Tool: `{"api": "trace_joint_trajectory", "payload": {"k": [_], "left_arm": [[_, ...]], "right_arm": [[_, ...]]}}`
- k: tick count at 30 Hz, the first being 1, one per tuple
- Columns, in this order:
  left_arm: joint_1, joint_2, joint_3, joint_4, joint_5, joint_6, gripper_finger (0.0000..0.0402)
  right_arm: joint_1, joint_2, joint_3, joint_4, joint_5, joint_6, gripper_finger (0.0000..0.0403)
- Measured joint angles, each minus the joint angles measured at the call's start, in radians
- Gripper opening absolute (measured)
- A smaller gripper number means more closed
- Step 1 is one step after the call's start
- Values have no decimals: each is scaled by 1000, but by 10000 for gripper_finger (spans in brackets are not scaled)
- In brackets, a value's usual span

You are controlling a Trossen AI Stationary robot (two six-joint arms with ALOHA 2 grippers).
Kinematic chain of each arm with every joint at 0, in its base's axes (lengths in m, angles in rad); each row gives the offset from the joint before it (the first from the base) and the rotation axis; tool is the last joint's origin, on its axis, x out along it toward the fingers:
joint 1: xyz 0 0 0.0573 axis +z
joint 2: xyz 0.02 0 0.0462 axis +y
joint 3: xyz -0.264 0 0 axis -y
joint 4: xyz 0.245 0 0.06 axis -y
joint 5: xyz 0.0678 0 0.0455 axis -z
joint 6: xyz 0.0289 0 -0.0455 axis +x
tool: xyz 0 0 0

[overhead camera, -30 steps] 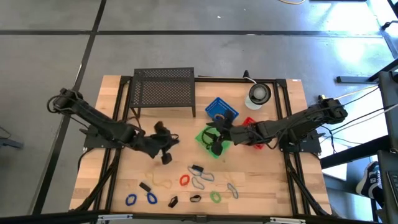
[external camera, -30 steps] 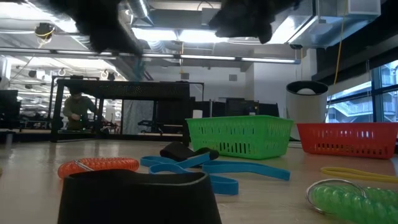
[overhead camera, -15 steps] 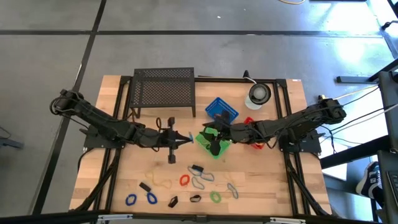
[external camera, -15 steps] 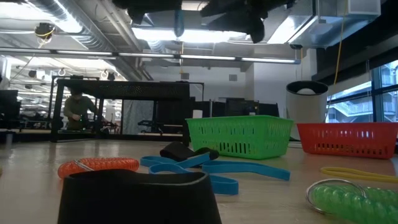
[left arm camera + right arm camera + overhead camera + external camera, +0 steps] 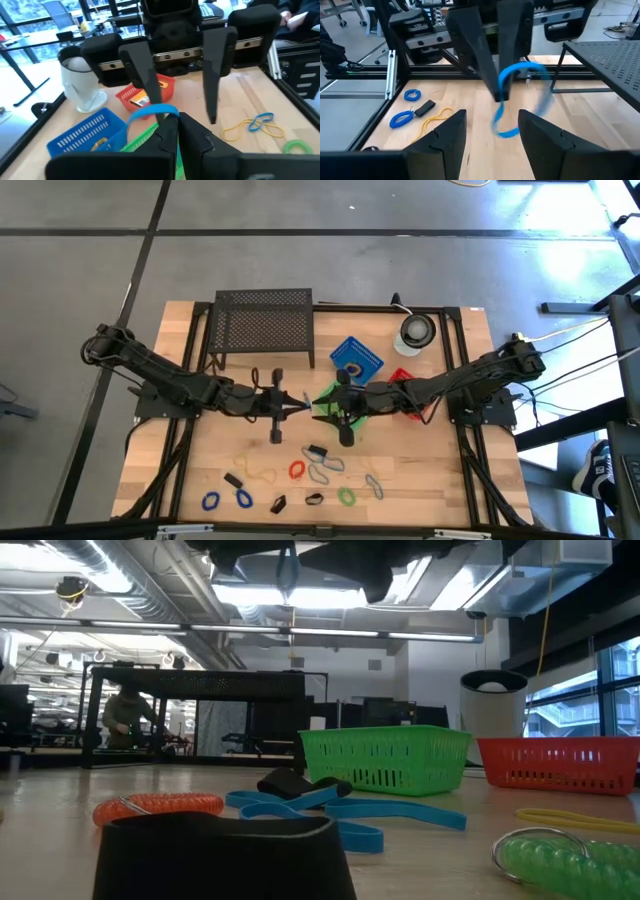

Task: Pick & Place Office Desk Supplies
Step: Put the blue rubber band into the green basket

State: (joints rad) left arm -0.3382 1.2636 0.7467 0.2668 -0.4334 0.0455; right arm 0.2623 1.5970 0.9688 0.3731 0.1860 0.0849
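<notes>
Both arms reach in level over mid-counter (image 5: pixel 200 480) and meet nose to nose above the green basket (image 5: pixel 325 406).

Left pincer (image 5: pixel 306 399): pressed together, pinching a blue band (image 5: pixel 520 95) that hangs off its tips in mid-air. Right pincer (image 5: pixel 322 397): part open, gripping nothing, fingers either side of the left tips and the band. Cannot tell whether they touch the band.

Rest of the supplies lie along the near counter edge: blue loops (image 5: pixel 225 500), red loop (image 5: pixel 296 470), green loop (image 5: pixel 346 496), tan band (image 5: pixel 258 476), black clips (image 5: pixel 278 503).

View differences:
- High view: band barely shows between the two pincers.
- Right wrist view: clearest look at the band dangling from the shut left fingers.
- Left wrist view: blue basket (image 5: pixel 85 135), red basket (image 5: pixel 145 92) with an orange packet (image 5: pixel 140 100) inside.
- Low view: both pincers only dark shapes overhead; a person (image 5: pixel 125 720) works in the room behind.
</notes>
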Motion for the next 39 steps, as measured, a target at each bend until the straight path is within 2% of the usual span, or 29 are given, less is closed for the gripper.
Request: {"api": "trace_joint_trajectory", "payload": {"k": [14,17,23,34,39], "left_arm": [[1,0,0,131,-10,158,2],[11,0,0,127,1,137,3],[45,0,0,126,118,96,6],[72,54,0,126,121,71,7],[74,79,0,180,105,95,2]], "right_arm": [[0,0,0,4,5,58,180],[0,1,0,4,5,64,180],[0,1,0,9,8,64,180],[1,1,0,9,8,87,177],[0,1,0,8,8,87,143]]}}
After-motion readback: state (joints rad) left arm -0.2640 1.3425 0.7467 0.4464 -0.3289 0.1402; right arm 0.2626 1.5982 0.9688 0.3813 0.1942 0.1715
